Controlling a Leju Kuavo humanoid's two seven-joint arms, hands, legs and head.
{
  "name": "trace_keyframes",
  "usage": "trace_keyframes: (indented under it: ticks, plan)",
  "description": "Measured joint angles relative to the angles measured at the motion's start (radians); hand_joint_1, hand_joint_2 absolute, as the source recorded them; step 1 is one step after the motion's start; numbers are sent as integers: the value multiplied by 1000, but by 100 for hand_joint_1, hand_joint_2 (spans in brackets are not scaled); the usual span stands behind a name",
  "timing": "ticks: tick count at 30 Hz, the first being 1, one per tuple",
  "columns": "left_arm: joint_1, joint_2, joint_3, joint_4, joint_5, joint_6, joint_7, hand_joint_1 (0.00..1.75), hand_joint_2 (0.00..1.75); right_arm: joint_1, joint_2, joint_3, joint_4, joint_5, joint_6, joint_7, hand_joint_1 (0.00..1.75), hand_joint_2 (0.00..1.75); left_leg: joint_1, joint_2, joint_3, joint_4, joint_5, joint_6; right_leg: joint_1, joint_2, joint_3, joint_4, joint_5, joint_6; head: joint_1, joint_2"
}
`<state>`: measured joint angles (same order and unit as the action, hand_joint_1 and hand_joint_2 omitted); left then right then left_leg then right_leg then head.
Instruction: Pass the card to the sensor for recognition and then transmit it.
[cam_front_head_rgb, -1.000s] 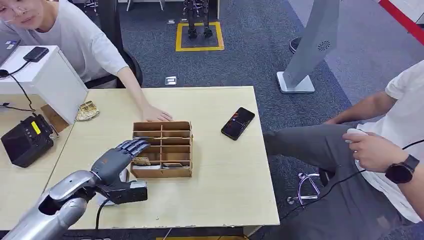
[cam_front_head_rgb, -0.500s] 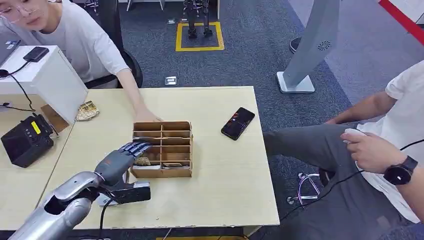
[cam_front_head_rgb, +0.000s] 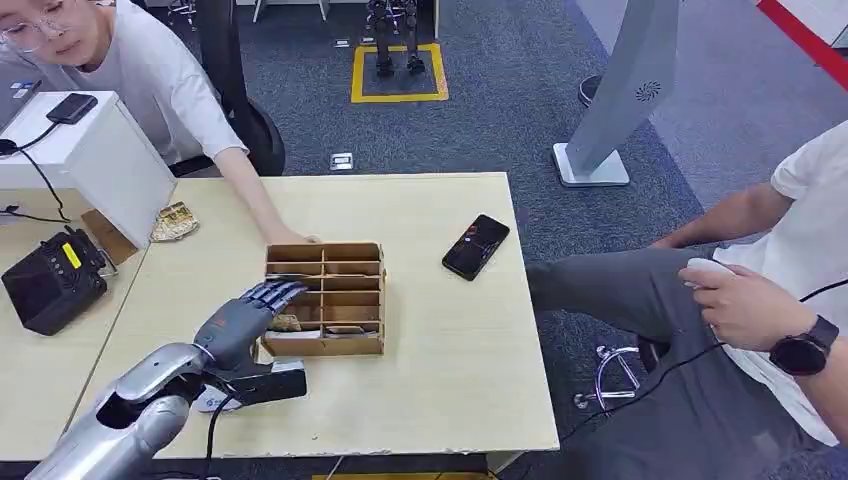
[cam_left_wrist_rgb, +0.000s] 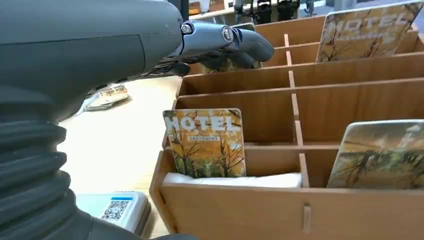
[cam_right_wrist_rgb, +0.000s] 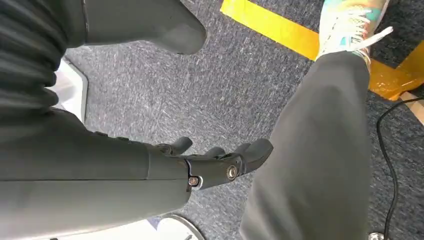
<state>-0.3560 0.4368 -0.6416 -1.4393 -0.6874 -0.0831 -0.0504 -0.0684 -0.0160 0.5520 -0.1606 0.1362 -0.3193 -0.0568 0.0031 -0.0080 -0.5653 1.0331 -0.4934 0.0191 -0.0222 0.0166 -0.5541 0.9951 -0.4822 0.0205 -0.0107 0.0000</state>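
Left hand (cam_front_head_rgb: 238, 318), lower left of the head view, hovers over the wooden rack (cam_front_head_rgb: 368, 345), fingers spread loosely, holding nothing. Right hand (cam_right_wrist_rgb: 200, 167) hangs by the floor, fingers slightly curled, empty. Nearest the wrist camera, 1 hotel card (cam_left_wrist_rgb: 206, 142) stands upright in the rack's front corner slot, centre of that frame. Likely light, stiff, slick plastic; best pinched by its exposed top edge. Sensor pad (cam_left_wrist_rgb: 117, 210) lies just beside the rack. Farther back, a person's hand (cam_front_head_rgb: 292, 238) touches the rack's far edge.
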Motion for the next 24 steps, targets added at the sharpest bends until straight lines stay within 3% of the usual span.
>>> trace_keyframes:
  ticks: [18,24]
  plan:
    - [1,-25,26,4,-8,10,7,0,175,1,0,0,0,0,0,-5,0,175,0,0,0,0,0,0,0,0,0,0,0,0,0,0]
    - [2,-33,29,9,-62,24,13,0,175,0,0,0,0,0,-1,-5,0,175,0,0,0,0,0,0,0,0,0,0,0,0,0,0]
